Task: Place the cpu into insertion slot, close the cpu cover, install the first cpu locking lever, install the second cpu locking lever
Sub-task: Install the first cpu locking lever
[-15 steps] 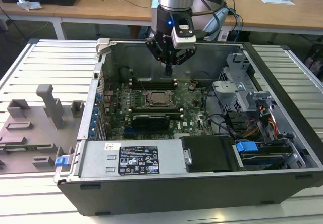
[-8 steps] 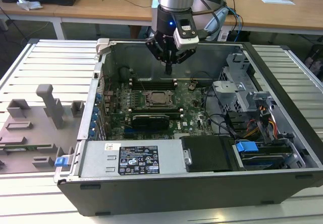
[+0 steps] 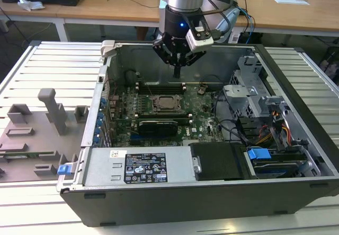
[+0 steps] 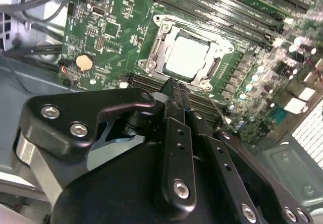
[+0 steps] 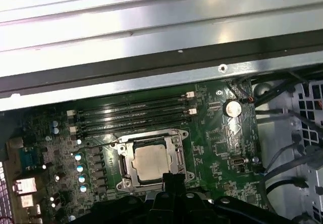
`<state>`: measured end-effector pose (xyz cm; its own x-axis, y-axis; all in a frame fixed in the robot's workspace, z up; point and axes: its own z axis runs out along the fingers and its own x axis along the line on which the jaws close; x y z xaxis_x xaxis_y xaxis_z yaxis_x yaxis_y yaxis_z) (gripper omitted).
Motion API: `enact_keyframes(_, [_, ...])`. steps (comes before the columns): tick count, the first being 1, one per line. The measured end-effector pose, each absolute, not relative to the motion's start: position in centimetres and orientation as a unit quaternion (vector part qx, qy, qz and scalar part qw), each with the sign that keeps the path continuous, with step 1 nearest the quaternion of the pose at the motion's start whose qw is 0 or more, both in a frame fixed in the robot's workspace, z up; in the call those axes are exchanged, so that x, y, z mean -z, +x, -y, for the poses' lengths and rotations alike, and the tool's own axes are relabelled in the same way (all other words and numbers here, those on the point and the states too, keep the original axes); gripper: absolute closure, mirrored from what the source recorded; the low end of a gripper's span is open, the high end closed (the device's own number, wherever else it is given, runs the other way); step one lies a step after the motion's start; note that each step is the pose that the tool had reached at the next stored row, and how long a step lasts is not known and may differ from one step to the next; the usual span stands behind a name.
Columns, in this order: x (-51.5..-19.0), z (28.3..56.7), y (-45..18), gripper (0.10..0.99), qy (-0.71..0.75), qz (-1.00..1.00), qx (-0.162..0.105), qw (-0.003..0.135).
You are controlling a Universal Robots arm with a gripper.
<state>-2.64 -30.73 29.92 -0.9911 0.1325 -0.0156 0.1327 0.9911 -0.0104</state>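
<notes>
A: Exterior view?
B: The gripper, fingers pressed together, is hovering at twelve o'clock from the cpu, which is sitting in the insertion slot.
A: First wrist view?
B: The cpu cover is lying flat, framing the cpu.
A: Second wrist view?
B: The fingertips are hanging near that cover.

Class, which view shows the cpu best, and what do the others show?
The second wrist view: the cpu appears largest, its whole pale top clear. The first wrist view shows it whole but smaller; the exterior view, smallest.
</notes>
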Motion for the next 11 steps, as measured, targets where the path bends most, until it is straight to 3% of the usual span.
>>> enact_keyframes(11, [-29.91, 30.73, -2.64, 0.98, -0.03, -1.0, 0.003, 0.008])
